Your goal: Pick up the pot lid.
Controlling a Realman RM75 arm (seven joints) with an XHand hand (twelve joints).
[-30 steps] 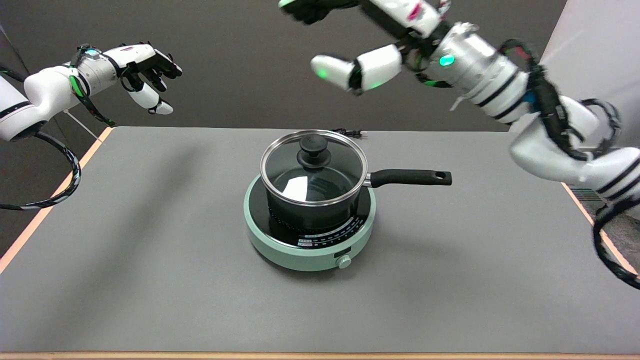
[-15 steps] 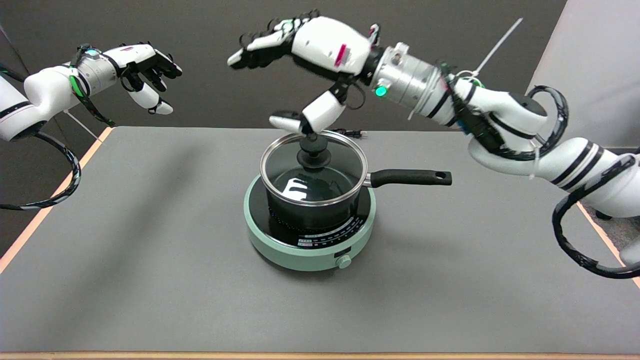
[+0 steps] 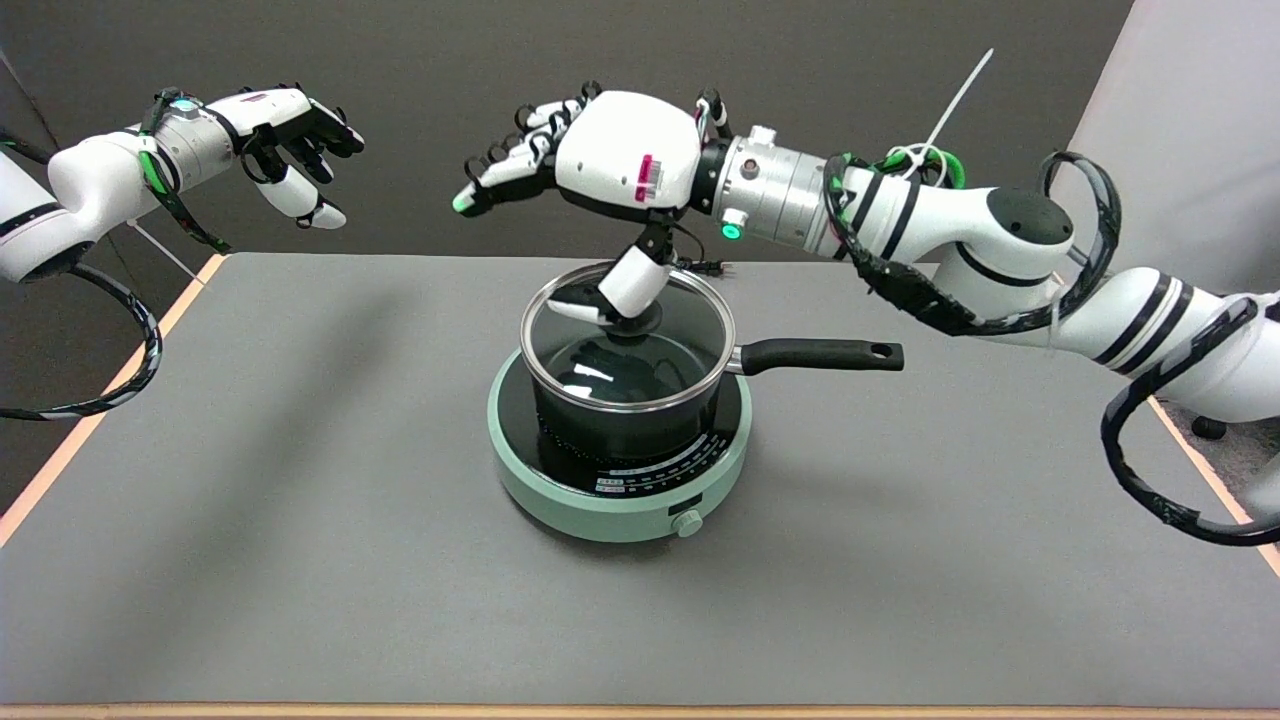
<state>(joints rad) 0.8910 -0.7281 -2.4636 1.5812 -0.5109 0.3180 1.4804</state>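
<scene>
The right hand point(image 3: 610, 175) is held above the glass pot lid point(image 3: 627, 335), its fingers spread forward and nothing gripped; only the thumb reaches down beside the black knob point(image 3: 632, 322), which is largely hidden. The lid is seated on the black saucepan point(image 3: 625, 405), which stands on the green induction hob point(image 3: 620, 490). If the fingers are closed with the knob off-centre, it could be pinched weakly and dropped, or the saucepan pushed by its handle point(image 3: 820, 355).

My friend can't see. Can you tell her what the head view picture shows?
The robot's right hand hovers, fingers spread, over a glass pot lid, thumb down at its black knob. The lidded pot sits on a green cooker.
</scene>
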